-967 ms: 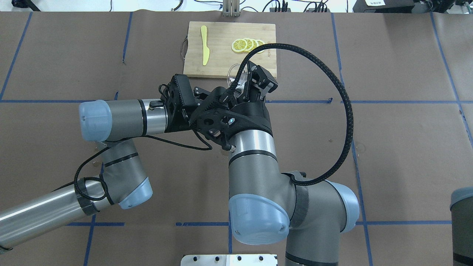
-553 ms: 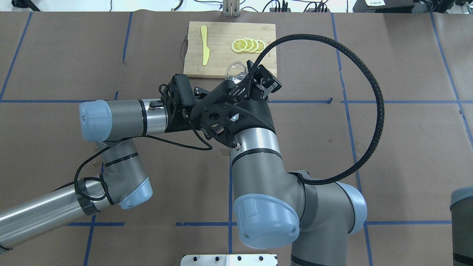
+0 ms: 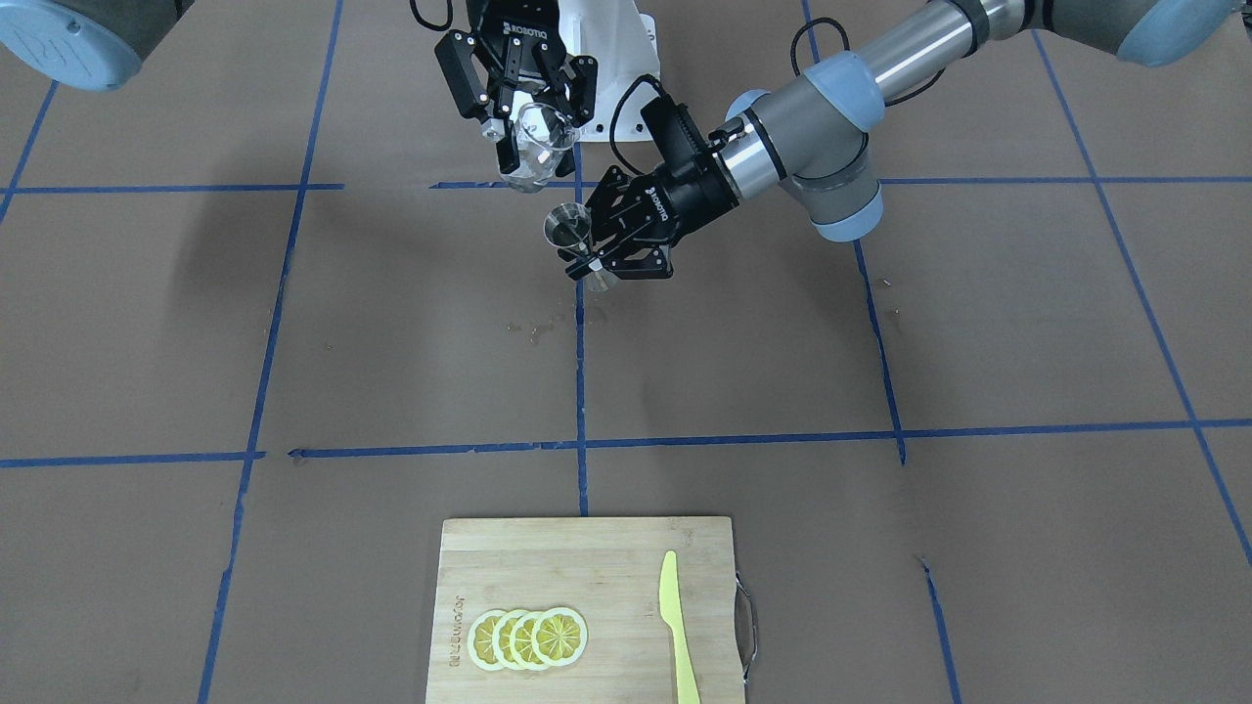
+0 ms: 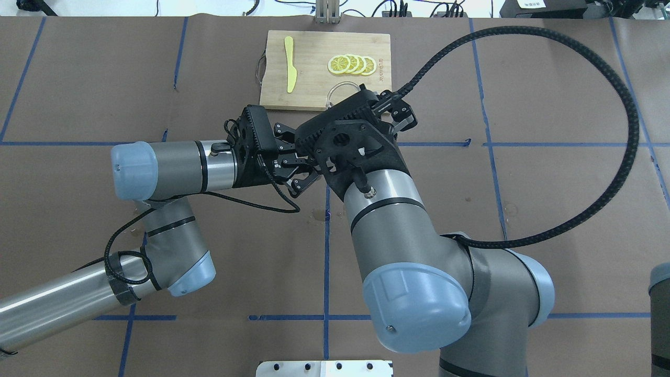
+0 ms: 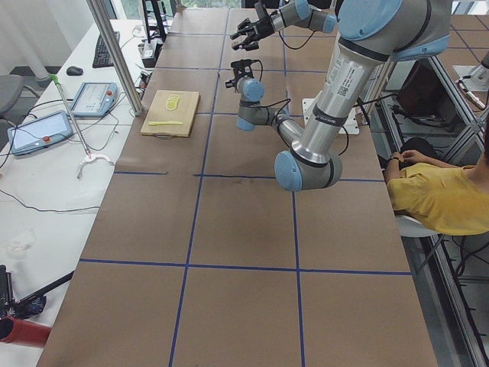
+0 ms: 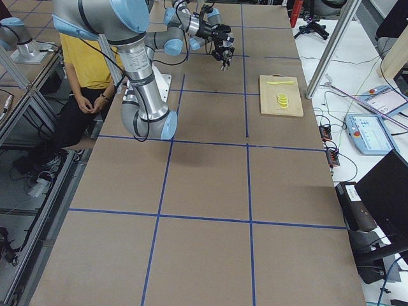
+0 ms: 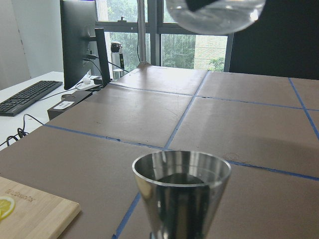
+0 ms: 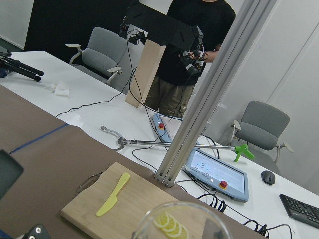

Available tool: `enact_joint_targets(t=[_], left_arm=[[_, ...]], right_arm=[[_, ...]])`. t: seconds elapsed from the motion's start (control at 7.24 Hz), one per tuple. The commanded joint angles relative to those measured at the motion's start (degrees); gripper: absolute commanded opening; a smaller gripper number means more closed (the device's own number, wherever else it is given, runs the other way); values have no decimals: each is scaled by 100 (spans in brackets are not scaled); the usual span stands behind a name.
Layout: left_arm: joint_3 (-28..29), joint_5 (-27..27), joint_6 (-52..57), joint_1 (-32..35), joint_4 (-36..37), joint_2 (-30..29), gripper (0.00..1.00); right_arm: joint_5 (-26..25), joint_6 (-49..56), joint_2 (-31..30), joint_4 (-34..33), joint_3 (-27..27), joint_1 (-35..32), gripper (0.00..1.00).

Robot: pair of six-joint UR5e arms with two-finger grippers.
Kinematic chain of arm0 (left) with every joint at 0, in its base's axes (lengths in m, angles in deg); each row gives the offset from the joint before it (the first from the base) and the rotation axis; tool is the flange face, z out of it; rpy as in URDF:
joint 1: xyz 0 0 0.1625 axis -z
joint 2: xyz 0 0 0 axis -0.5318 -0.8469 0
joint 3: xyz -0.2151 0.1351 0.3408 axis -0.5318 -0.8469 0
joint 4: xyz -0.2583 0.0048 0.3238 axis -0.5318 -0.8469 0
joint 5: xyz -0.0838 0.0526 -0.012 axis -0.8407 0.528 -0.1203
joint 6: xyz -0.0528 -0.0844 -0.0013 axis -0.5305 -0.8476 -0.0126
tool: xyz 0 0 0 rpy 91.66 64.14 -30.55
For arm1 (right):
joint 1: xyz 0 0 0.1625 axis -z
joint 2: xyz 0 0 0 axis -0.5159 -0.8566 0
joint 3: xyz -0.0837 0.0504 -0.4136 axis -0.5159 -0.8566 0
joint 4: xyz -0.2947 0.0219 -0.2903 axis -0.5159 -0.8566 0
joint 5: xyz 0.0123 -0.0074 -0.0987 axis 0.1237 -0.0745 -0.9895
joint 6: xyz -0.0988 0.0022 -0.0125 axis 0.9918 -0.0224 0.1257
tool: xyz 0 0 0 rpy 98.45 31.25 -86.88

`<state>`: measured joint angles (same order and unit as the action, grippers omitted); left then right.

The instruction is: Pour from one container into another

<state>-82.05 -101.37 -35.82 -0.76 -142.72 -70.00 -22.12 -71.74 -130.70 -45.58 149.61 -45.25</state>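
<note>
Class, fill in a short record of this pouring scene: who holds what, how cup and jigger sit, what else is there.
right gripper: shut on glass cup
left gripper: shut on steel jigger, held roughly upright at its waist
cup versus jigger: cup higher, apart, both off the table
cutting board: lemon slices and yellow knife lying on it

Table [image 3: 978, 323] covered in brown paper, blue tape lines [image 3: 743, 440] marking grid. Wooden cutting board [image 3: 587, 557] lies flat at edge opposite robot, bearing lemon slices [image 3: 528, 638], yellow knife [image 3: 677, 626]. Small spots [image 3: 533, 330] near centre.
</note>
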Motion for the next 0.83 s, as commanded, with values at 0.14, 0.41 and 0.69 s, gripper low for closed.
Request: enact_joint_targets(t=[0.14, 0.41, 0.69], left_arm=[[-23, -3, -9, 9, -9, 8, 0], [-41, -3, -9, 18, -9, 8, 0], [-41, -3, -9, 36, -9, 8, 0]], right_arm=[[302, -974, -611, 38, 223, -311, 0], [302, -1669, -1154, 492, 258, -356, 0], [293, -1916, -1796, 1091, 258, -365, 0]])
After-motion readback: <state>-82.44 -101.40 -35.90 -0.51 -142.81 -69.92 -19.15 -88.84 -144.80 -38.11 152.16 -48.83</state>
